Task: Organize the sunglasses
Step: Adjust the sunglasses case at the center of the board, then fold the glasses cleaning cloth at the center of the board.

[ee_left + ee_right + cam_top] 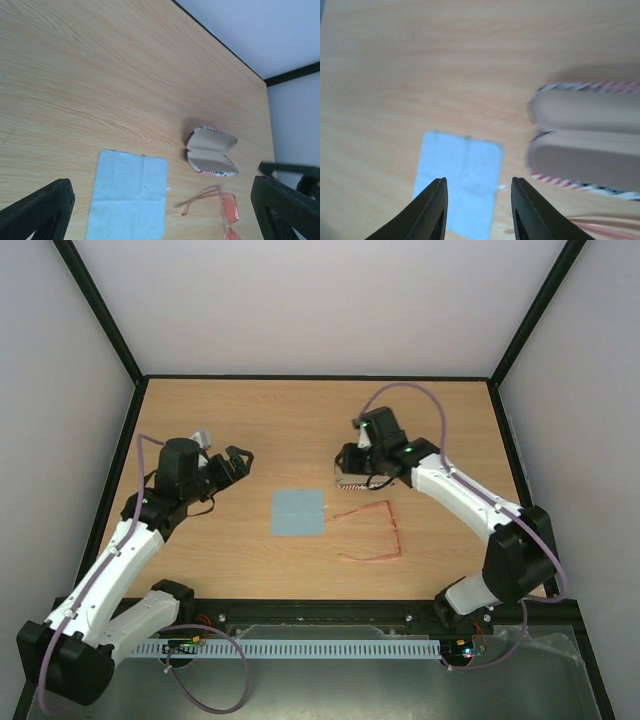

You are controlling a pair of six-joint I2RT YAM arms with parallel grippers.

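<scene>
1 sunglasses [372, 533]; 1 open case [212, 152]; 1 cloth [298, 512]; left gripper [160, 205] spread wide, right gripper [477, 200] partly spread, both empty.

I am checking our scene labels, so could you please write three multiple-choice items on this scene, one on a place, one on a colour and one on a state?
1. Seen from above, where do the sunglasses lie relative to the cloth?
A. On the table, to its right.
B. On top of it.
C. To its left.

2. What colour is the cloth?
A. Green.
B. Light blue.
C. Black.

3. How is the case?
A. Shut.
B. Open, with nothing in it.
C. Open, holding the sunglasses.

Answers:
1 A, the thin frame lies on the table right of the cloth.
2 B, it shows pale blue in every view.
3 B, both beige halves gape empty in the left wrist view.
</scene>
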